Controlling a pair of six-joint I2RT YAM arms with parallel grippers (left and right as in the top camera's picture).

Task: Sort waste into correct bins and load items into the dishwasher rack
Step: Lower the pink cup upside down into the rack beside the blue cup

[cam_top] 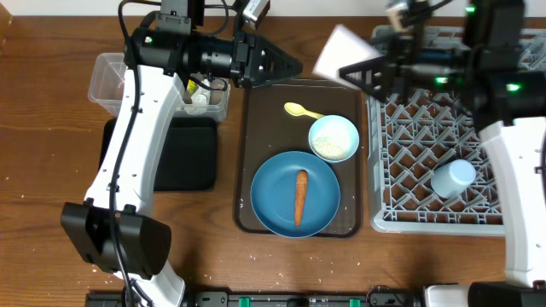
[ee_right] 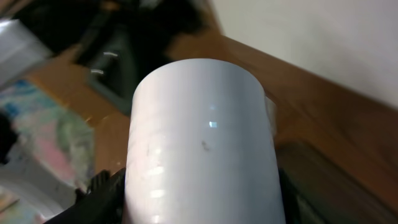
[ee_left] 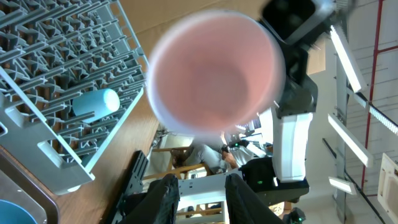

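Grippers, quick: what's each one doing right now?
Left gripper: open, holding nothing.
Right gripper: closed on the pink cup.

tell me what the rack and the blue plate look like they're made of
Dishwasher rack: likely moulded plastic, matte grey; thin lattice ribs and pegs suggest it. Blue plate: probably plastic or melamine, smooth with a soft sheen and even colour; glazed ceramic cannot be ruled out.

The white left arm stretches level to the right, the left claw parted and empty. The right claw points left, clamped around a pale pink round plastic cup.
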